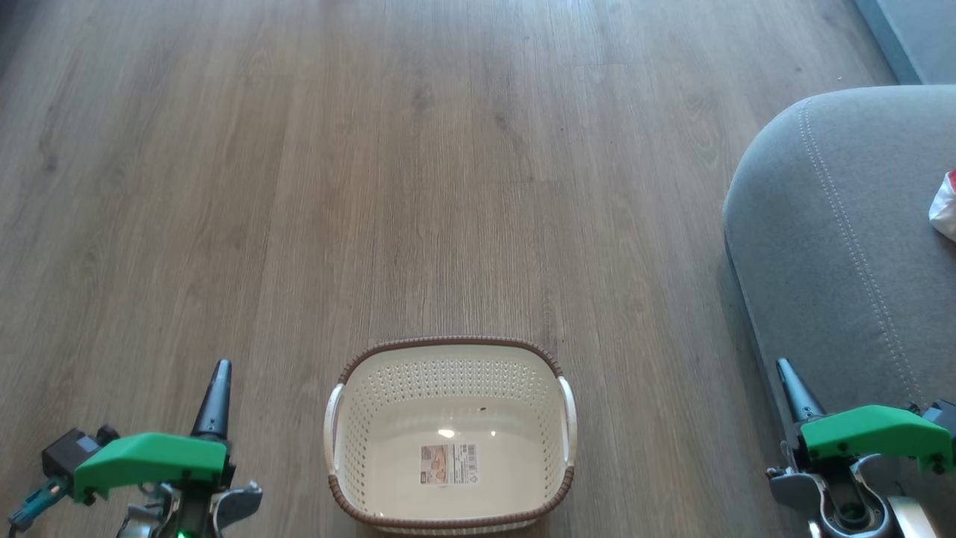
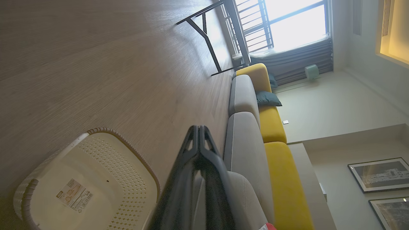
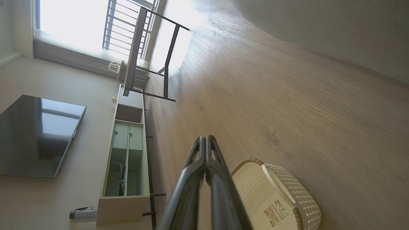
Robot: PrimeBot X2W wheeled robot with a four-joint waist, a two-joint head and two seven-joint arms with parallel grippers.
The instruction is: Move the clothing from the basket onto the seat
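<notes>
Basket (image 1: 448, 373) upright, mouth up, wider left-to-right

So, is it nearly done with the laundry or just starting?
Seemingly finished. Done: the basket is empty down to its sticker, and a scrap of red-and-white clothing lies on the grey seat at the picture's edge. In hand: nothing; the left claw and right claw are both shut and bare. Left: apparently nothing.

I see wood-plank floor (image 1: 448, 149) across the head view. In the right wrist view's upper left a bright window (image 3: 70, 22) glares behind a dark-legged table (image 3: 134, 48), a TV (image 3: 35, 137) and cabinet (image 3: 126, 159) below. Framed pictures (image 2: 380, 174) hang lower right in the left wrist view.
</notes>
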